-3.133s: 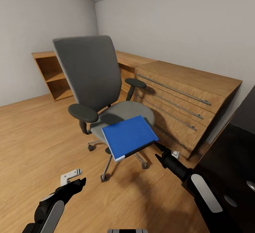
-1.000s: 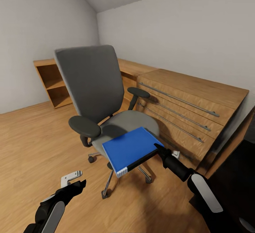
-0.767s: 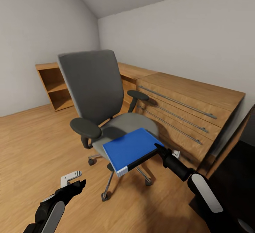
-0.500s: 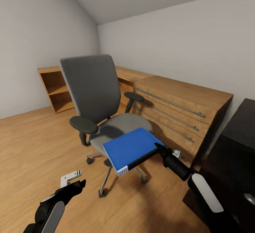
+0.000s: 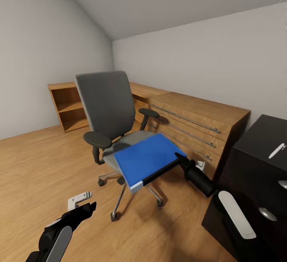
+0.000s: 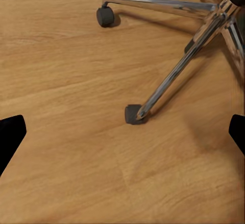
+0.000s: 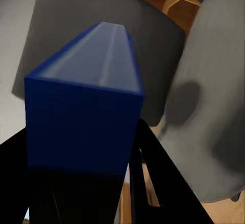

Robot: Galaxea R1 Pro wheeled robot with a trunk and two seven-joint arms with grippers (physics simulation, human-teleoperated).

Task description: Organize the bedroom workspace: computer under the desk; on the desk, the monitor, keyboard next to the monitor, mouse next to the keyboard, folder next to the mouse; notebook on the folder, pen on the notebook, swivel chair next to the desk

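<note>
sloped white ceiling and wood floor (image 5: 32, 162) frame the bedroom; right gripper (image 5: 178, 158) pinches the blue folder (image 5: 147, 159), held level in the air in front of the grey swivel chair (image 5: 109, 110); left gripper (image 5: 88, 206) hangs spread over the floor near the chair's chrome base (image 6: 189, 55); a white pen (image 5: 276, 150) lies on the black worktop (image 5: 259, 142).

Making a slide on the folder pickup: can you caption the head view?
Right gripper holds the blue folder in front of the grey chair, black desk alongside.
</note>
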